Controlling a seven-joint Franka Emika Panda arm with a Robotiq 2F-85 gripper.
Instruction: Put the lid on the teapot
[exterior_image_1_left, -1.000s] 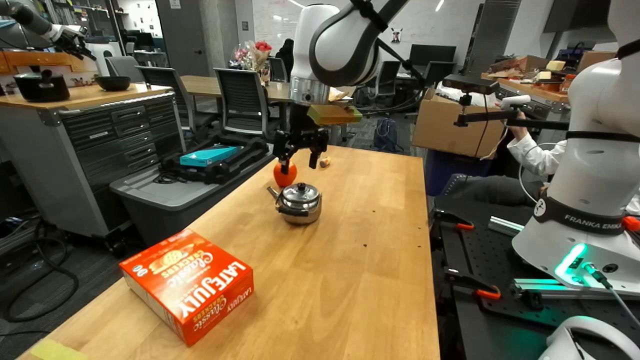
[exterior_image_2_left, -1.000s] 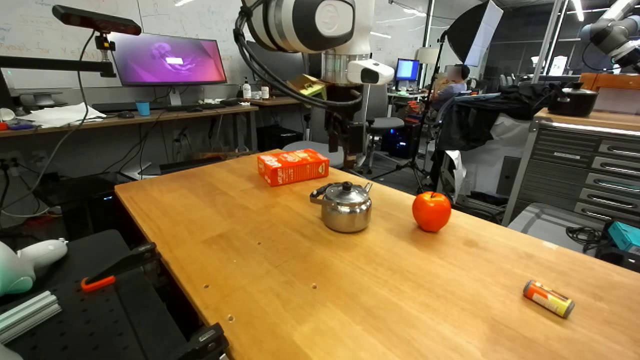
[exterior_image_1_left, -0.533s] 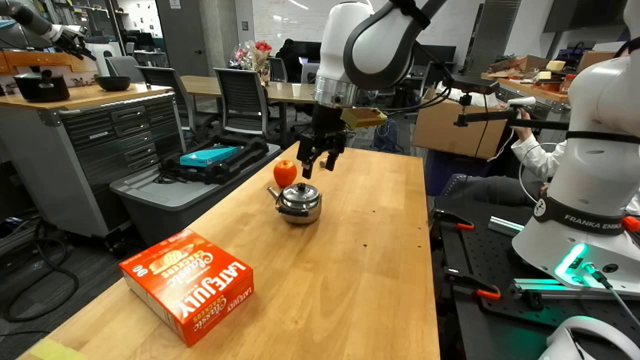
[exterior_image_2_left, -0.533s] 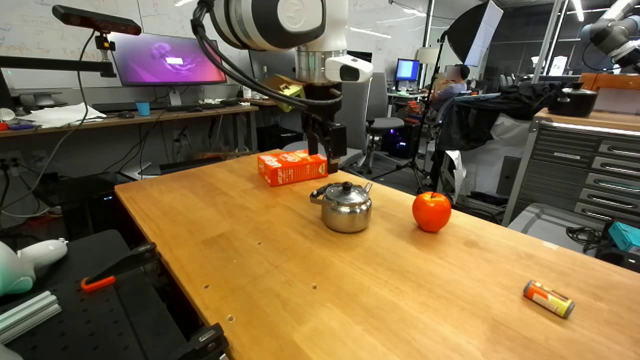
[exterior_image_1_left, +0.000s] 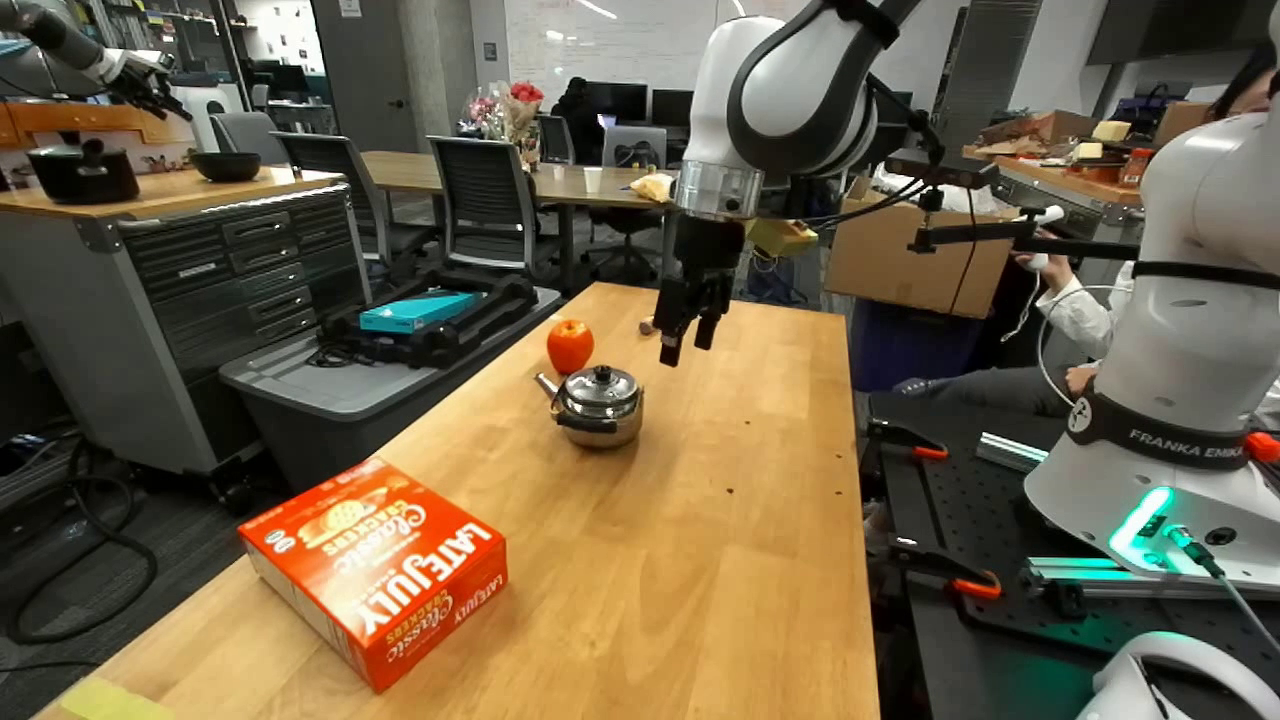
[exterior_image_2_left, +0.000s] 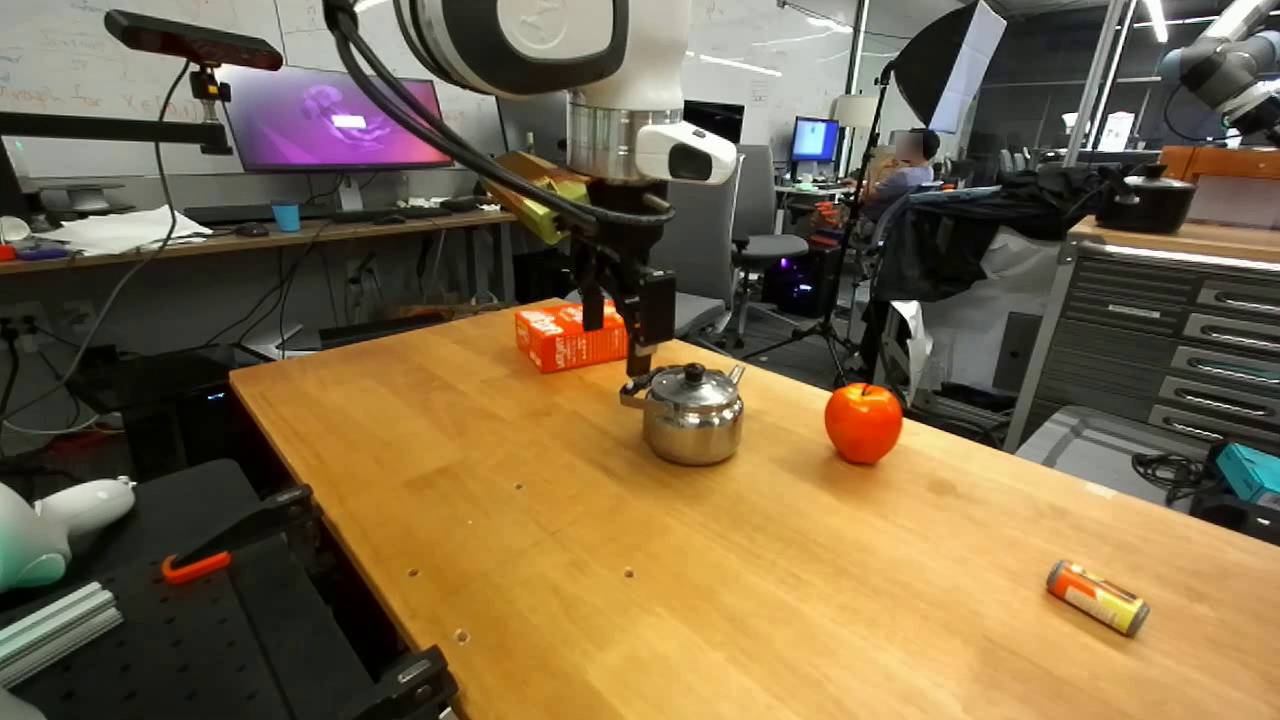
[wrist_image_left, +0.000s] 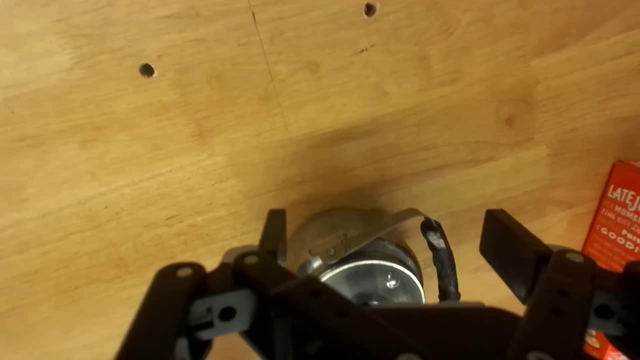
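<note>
The teapot (exterior_image_1_left: 600, 430) is a small squat silvery metal pot standing upright on the table; it also shows in an exterior view (exterior_image_2_left: 692, 432) and in the wrist view (wrist_image_left: 320, 227). The lid (exterior_image_1_left: 601, 388), silvery with a black knob, sits on top of the pot, also seen in an exterior view (exterior_image_2_left: 700, 390). In the wrist view the lid (wrist_image_left: 375, 280) is partly hidden by my gripper. The handle is folded to one side. My gripper (exterior_image_1_left: 688, 344) is open and empty, above the table and beside the pot; it also shows in an exterior view (exterior_image_2_left: 616, 345) and in the wrist view (wrist_image_left: 386, 220).
An orange-red cracker box (exterior_image_1_left: 380, 565) lies on the wooden table (exterior_image_1_left: 700, 580). A red apple (exterior_image_2_left: 863, 423) stands near the pot on its spout side. A small orange-yellow cylinder (exterior_image_2_left: 1098, 598) lies further along the table.
My gripper has moved from behind the pot toward the robot base's side, staying open. The pot, lid, apple and box have not moved.
</note>
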